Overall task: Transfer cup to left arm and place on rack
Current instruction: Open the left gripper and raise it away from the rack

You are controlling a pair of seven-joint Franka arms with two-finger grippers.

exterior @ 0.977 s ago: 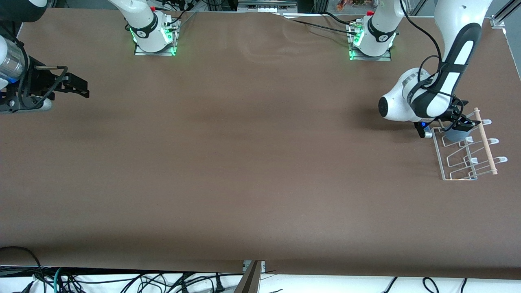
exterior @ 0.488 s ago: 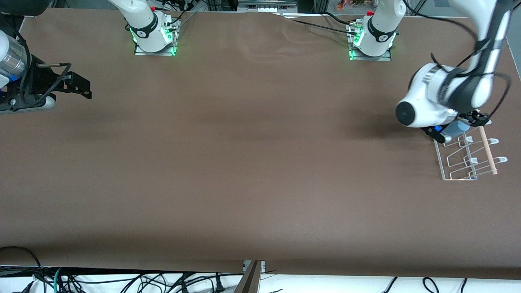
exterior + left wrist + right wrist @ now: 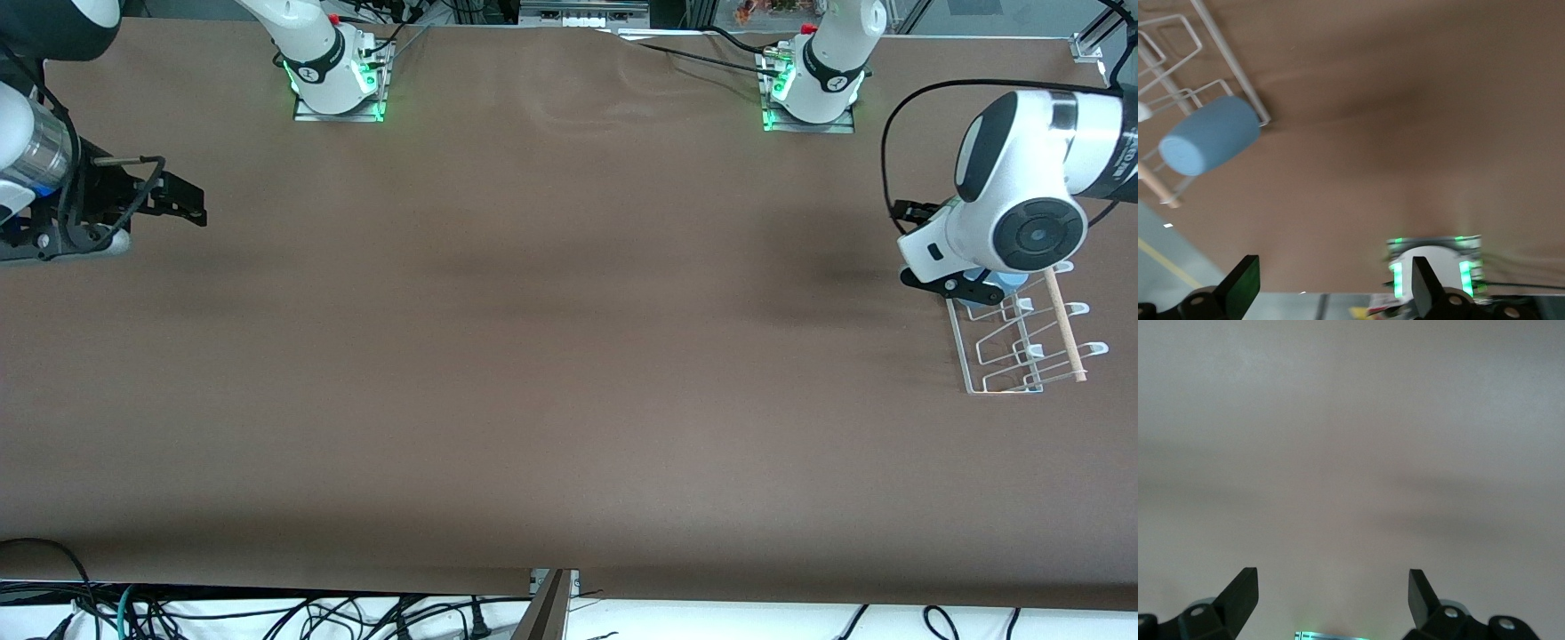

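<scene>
Only left wrist view shows cup [image 3: 1210, 135] whole.

Setting is reading as a robotics lab. Two white arm bases [image 3: 333, 67] are sitting bolted on metal plates, glowing green, at the edge of a table [image 3: 533, 356] covered in plain brown sheeting. Loose black cables [image 3: 267, 613] are trailing along the floor at the table's near edge; aluminium framing [image 3: 1089, 40] is showing at one corner.
</scene>
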